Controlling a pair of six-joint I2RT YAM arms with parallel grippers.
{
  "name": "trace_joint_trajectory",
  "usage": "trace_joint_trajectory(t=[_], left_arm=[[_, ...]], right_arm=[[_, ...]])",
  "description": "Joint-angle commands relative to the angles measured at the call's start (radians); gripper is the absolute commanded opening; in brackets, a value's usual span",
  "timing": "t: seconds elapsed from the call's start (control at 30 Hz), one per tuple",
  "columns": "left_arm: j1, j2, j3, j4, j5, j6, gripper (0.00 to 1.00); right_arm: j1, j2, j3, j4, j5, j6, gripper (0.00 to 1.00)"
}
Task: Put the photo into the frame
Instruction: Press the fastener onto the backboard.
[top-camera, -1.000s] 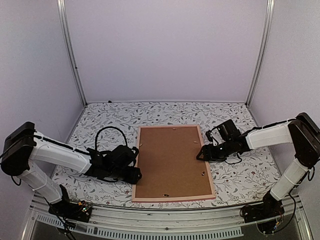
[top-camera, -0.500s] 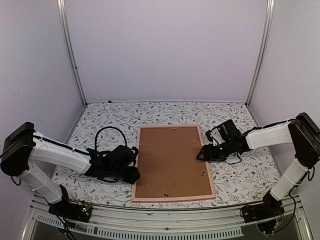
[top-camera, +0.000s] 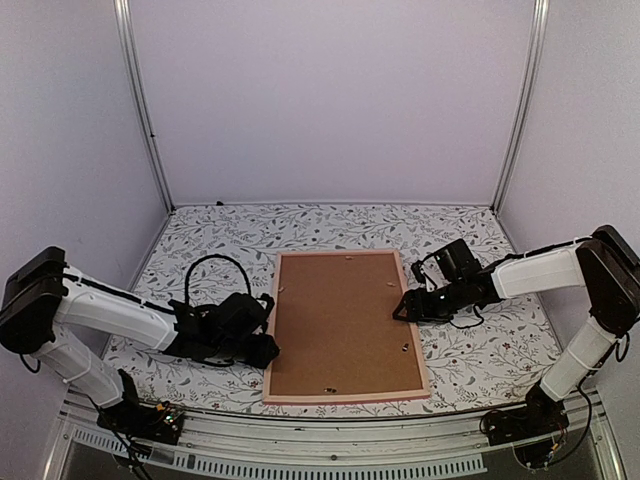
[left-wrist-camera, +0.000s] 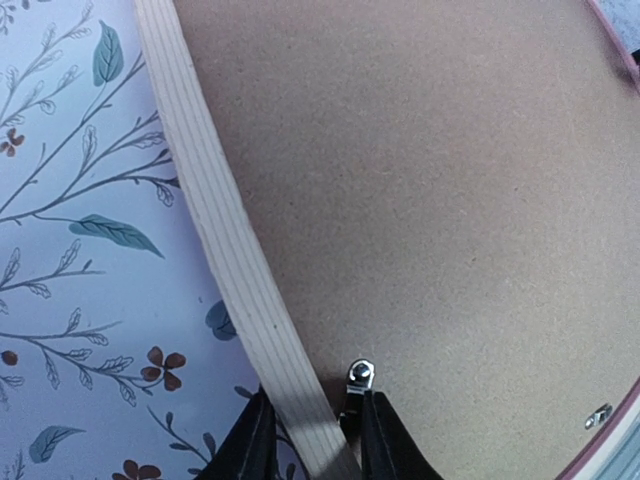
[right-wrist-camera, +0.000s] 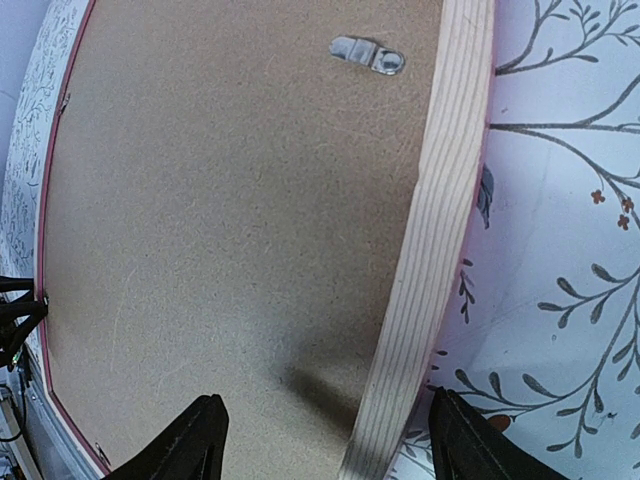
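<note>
A table with a white cloth (top-camera: 230, 235) covered in little leaves and flowers sits inside plain pale purple walls (top-camera: 330, 100), with shiny metal posts (top-camera: 140, 100) in the back corners and soft, even light.

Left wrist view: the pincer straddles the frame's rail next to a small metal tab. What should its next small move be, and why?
Probably open and let go of the rail. The left pincer sits tight on both sides of the frame rail, while the right pincer stands open astride the opposite rail; the backing board lies in the frame.
</note>
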Motion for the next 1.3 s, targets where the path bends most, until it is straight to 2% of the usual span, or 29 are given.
trace_joint_trajectory(t=[0.0,0.1,0.17,0.2,0.33,0.37,0.5,0.7,0.9,1.27], left_arm=[[-0.004,-0.023,-0.033,0.007,0.004,0.043,0.10],[0.003,-0.037,-0.042,0.018,0.008,0.045,0.05],[0.008,-0.040,-0.043,0.017,0.023,0.044,0.07],[0.010,-0.041,-0.040,0.014,0.030,0.045,0.11],[0.011,-0.039,-0.010,-0.016,0.053,0.048,0.43],[0.012,-0.038,-0.001,-0.025,0.056,0.047,0.48],[0.011,-0.039,0.035,-0.070,0.051,0.052,0.57],[0.010,-0.026,0.092,-0.149,0.031,0.109,0.59],[0.017,0.040,0.207,-0.283,0.018,0.172,0.54],[0.043,0.045,0.278,-0.478,-0.067,0.198,0.64]], right_arm=[[0.009,0.029,-0.016,-0.042,0.001,-0.001,0.73],[0.009,0.027,-0.016,-0.041,0.001,-0.002,0.73],[0.009,0.028,-0.016,-0.037,-0.002,-0.002,0.73],[0.009,0.028,-0.016,-0.035,-0.003,-0.002,0.73],[0.009,0.024,-0.018,-0.026,-0.009,-0.002,0.73],[0.009,0.023,-0.019,-0.023,-0.011,-0.002,0.73],[0.014,0.013,-0.034,-0.001,-0.018,0.005,0.73],[0.049,-0.019,-0.060,0.026,-0.008,0.040,0.73],[0.124,-0.058,-0.081,0.054,0.018,0.102,0.72],[0.200,-0.077,-0.108,0.108,0.043,0.163,0.73]])
